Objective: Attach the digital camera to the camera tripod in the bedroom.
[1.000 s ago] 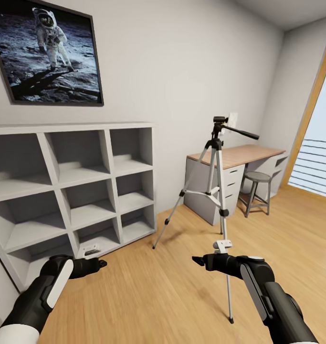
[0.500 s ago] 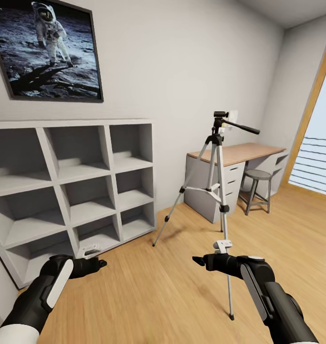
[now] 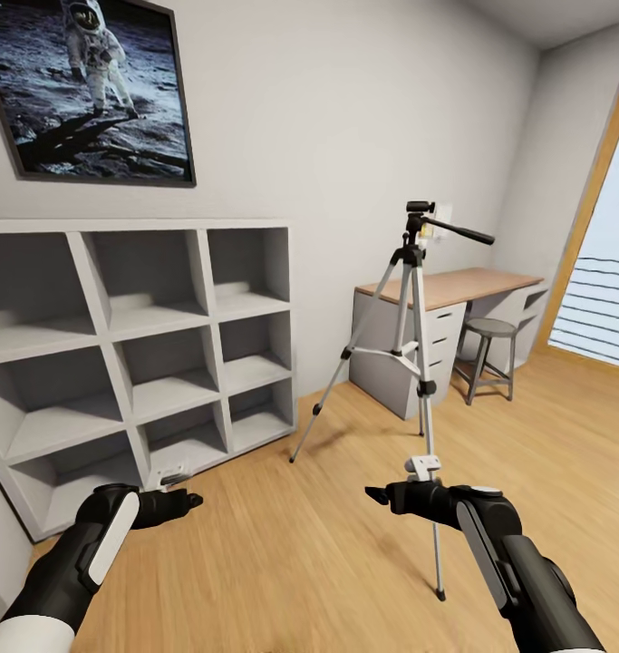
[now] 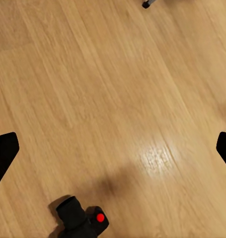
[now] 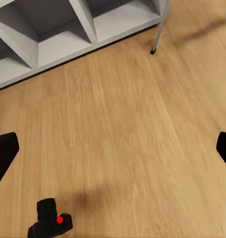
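Observation:
The camera tripod [image 3: 416, 238] stands on the wood floor in mid-room, silver legs spread, black head and pan handle on top. Its near leg passes behind my right gripper [image 3: 382, 496], which is open and empty. My left gripper [image 3: 184, 500] is also open and empty, low near the shelving. The digital camera [image 4: 83, 220] lies on the floor, a black body with a red dot, below and apart from the left gripper [image 4: 113, 153]. The camera [image 5: 49, 220] also lies below the right gripper [image 5: 113, 151], and a tripod leg [image 5: 160, 29] stands farther off.
White cube shelving [image 3: 164, 345] lines the left wall under an astronaut picture [image 3: 91, 91]. A desk with drawers [image 3: 454, 290] and a round stool [image 3: 488, 358] sit behind the tripod. A tall window [image 3: 608, 308] is at the right. Open plank floor lies between my arms.
The whole head view has shifted slightly: shelving, picture and tripod sit a little higher in the picture. Both arms hold the same pose, grippers still open.

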